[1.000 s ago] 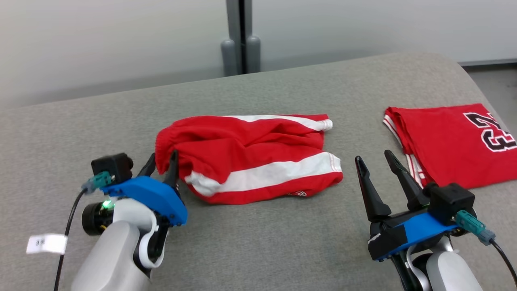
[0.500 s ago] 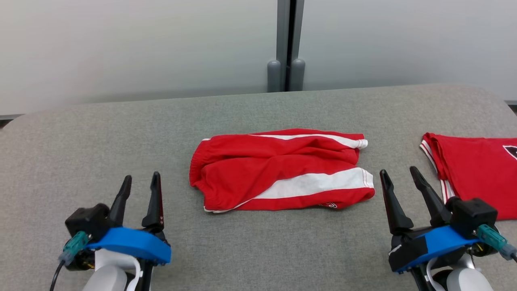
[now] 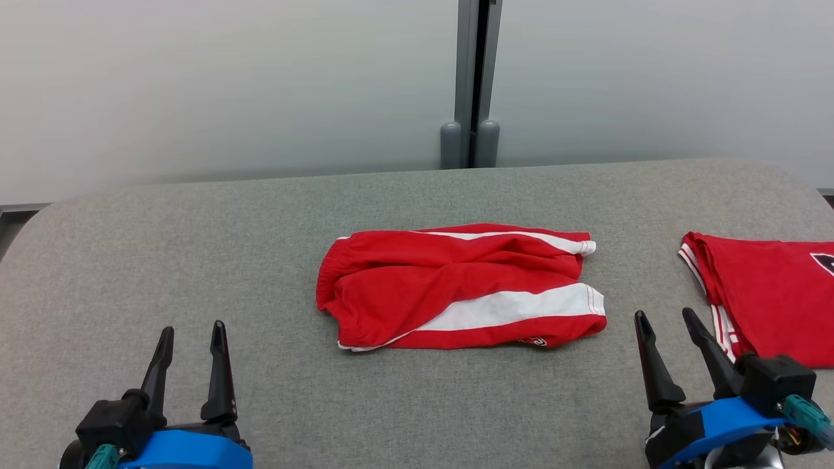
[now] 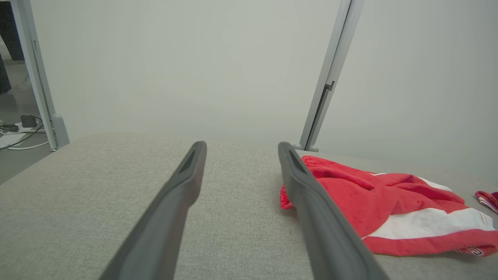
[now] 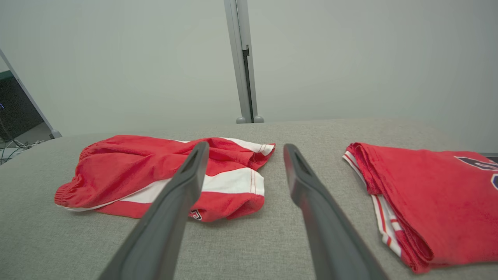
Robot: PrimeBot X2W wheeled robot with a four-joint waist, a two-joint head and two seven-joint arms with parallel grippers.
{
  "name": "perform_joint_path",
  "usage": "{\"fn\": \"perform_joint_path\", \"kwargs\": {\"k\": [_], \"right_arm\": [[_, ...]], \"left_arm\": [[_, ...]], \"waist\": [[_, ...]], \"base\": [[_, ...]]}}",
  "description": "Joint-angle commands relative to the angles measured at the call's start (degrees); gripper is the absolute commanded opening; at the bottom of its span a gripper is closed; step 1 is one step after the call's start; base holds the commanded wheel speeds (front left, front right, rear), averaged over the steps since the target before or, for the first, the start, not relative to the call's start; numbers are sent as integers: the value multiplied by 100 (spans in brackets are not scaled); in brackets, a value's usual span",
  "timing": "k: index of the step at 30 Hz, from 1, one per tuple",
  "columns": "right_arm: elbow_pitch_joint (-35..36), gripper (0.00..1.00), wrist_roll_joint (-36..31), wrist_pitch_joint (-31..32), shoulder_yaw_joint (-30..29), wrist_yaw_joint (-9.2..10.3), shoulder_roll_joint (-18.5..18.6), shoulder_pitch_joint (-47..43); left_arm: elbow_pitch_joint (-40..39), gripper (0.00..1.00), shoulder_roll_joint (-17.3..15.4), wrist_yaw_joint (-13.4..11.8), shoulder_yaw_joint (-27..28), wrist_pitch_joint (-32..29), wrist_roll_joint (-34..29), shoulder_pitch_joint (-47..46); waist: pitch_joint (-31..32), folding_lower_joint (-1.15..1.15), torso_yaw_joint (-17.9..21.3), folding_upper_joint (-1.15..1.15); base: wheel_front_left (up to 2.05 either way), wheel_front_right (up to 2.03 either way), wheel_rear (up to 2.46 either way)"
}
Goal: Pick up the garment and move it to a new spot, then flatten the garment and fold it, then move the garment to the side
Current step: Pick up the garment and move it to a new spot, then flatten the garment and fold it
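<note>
left tool (image 3: 193, 327) fingers spread wide, empty, well clear of folded red shorts (image 3: 456, 286) mid-counter (image 3: 195, 247). right tool (image 3: 664, 313) same, empty, near gap between shorts and red jersey (image 3: 769, 293).

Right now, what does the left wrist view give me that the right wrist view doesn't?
Left wrist view's own: the open left hand. Right wrist view's own: the open right hand and most of the folded jersey, black print included. Shared: the red shorts lying free on the table, and the grey post.
</note>
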State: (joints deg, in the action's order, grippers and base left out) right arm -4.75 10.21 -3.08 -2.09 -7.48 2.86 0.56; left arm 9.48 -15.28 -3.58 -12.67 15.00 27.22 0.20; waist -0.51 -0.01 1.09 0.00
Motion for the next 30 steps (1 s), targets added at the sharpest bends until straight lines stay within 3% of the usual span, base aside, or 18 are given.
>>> {"fn": "perform_joint_path", "kwargs": {"k": [1, 26, 30], "right_arm": [[-15, 100, 19, -30, -19, -3, 6, -105], [-137, 100, 96, 7, -34, -3, 6, 164], [-141, 100, 104, 70, -36, -3, 6, 250]], "left_arm": [[-25, 100, -28, -31, 19, 22, -21, 80], [-137, 100, -96, -81, -213, -181, -72, 75], [-61, 100, -165, 15, -428, -388, -196, -47]], "waist": [[15, 1, -1, 0], [-54, 1, 7, 0], [-122, 1, 8, 0]], "base": [[0, 0, 0], [0, 0, 0], [0, 0, 0]]}}
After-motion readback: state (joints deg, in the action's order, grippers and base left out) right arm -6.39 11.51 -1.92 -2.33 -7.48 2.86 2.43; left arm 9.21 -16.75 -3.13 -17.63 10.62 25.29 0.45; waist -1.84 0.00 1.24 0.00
